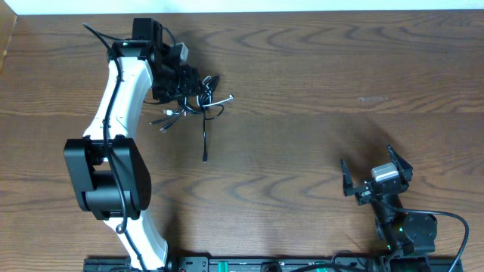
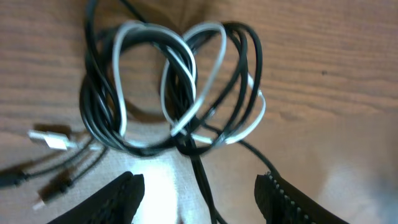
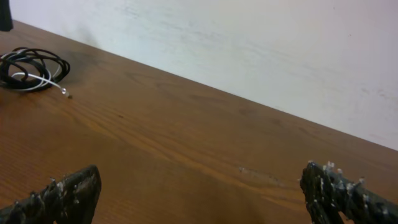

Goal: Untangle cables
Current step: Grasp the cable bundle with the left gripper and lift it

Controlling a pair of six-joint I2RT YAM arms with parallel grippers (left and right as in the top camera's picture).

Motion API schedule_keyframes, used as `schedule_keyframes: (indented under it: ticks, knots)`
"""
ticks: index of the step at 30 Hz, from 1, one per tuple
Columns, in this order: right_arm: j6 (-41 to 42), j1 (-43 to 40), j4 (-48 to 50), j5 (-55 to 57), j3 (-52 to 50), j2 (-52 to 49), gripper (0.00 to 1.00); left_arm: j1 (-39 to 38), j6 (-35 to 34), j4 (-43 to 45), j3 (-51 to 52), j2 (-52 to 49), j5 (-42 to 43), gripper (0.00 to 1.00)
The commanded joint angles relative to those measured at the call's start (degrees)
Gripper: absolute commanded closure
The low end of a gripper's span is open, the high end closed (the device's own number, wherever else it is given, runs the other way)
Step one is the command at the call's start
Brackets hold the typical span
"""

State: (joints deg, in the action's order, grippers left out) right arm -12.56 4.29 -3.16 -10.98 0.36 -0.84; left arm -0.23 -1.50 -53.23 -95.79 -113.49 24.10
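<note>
Black and white cables (image 2: 180, 134) are lying knotted just ahead of the wide-open left claw (image 2: 199, 180); untangling seemingly is not yet beginning. The right claw (image 3: 200, 171) is gaping empty, far off.

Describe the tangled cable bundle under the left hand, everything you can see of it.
The tangled bundle of black and white cables lies flat on the brown wooden table, on its far left side. Glossy black loops and white loops interlace and cross at one knot. Loose ends with plugs, one white, trail sideways; one black strand runs out straight. The open left hand hovers above, fingers either side of a black strand; contact is unclear.
</note>
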Motion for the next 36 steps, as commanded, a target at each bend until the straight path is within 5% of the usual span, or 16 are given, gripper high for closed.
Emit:
schedule_keyframes:
  ticks: [1,13,18,21,26,36]
  knots:
    - [0.1,-0.1,-0.3,0.1,0.0,0.2,0.01,-0.3,-1.0,1.5,-0.5,0.0,-1.7,0.37]
    - [0.1,-0.1,-0.3,0.1,0.0,0.2,0.01,-3.1,-1.8,10.1,2.7,-1.4,-7.3,0.37]
    - [0.1,-0.1,-0.3,0.1,0.0,0.2,0.01,-5.1,-1.8,9.8,2.8,-5.1,-7.0,0.53]
    - [0.1,-0.1,-0.3,0.1,0.0,0.2,0.01,-6.6,-1.8,9.1,2.8,-6.5,-6.5,0.54]
    - [0.1,-0.1,-0.3,0.1,0.0,0.2,0.01,-9.6,-1.7,7.4,2.8,-6.4,-2.9,0.86]
    - [0.1,-0.1,-0.3,0.1,0.0,0.2,0.01,-14.3,-1.8,7.0,2.8,-3.7,11.6,0.89]
